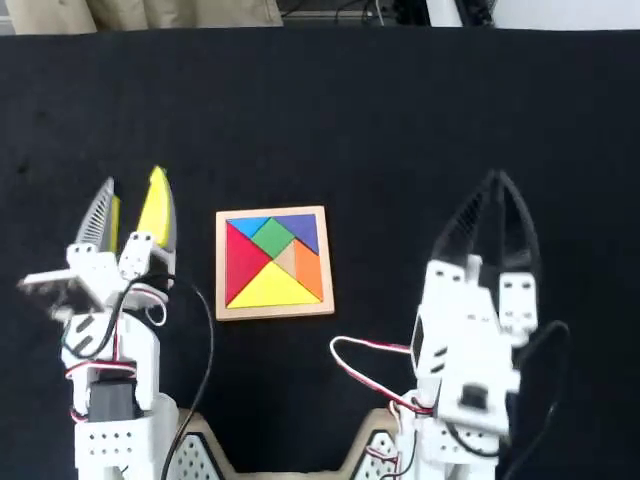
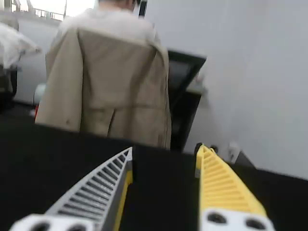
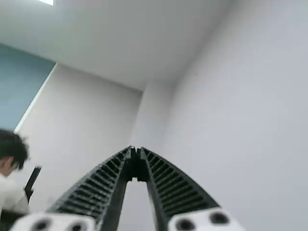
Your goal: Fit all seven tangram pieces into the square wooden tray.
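Left gripper [image 1: 134, 178] spread, right gripper [image 1: 497, 177] pinched closed — black table [image 1: 400, 110], white walls [image 3: 240, 96].

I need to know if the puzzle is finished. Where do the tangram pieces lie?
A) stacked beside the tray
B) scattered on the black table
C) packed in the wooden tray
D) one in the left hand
C: the tangram pieces fill the wooden tray, and the open left hand holds nothing.
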